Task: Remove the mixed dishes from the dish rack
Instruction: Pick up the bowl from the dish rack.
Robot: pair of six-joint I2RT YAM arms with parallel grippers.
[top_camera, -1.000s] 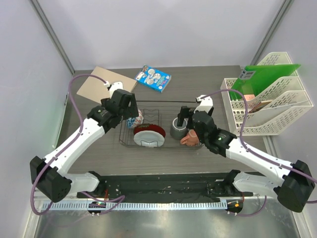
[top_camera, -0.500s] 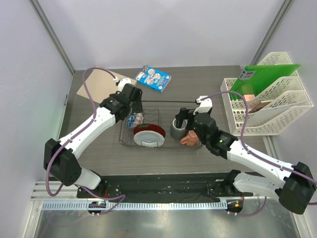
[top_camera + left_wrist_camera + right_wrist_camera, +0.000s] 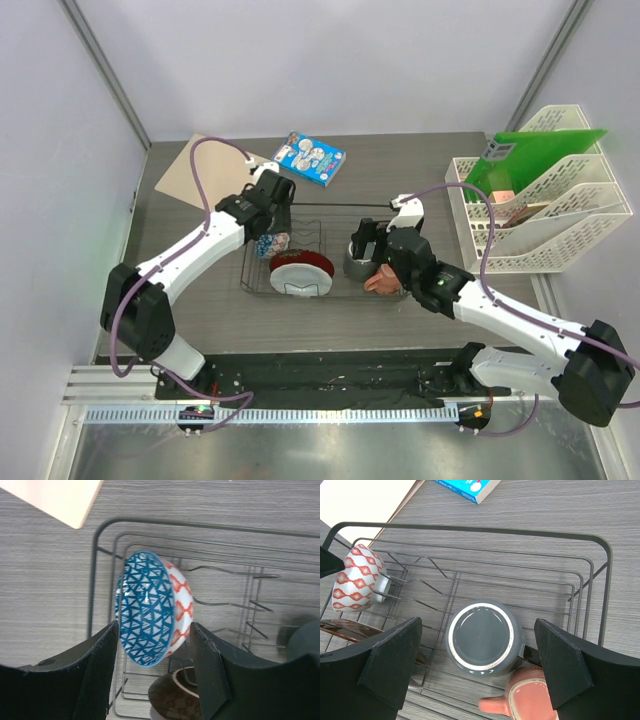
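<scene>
Left arm has swung in over the rack's (image 3: 470,527) left end. Left jaws flank the bowl (image 3: 150,615), which stands on edge there, and are still closing on it; not clamped yet. Right jaws wide apart above grey mug (image 3: 480,637) at rack's right end, pink mug (image 3: 530,700) just near of it.

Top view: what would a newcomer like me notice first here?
A blue-and-white bowl stands on edge at the left end of the rack, the left end effector straddling it. The right end effector hangs open above a grey mug at its right end, a pink mug beside it.
</scene>
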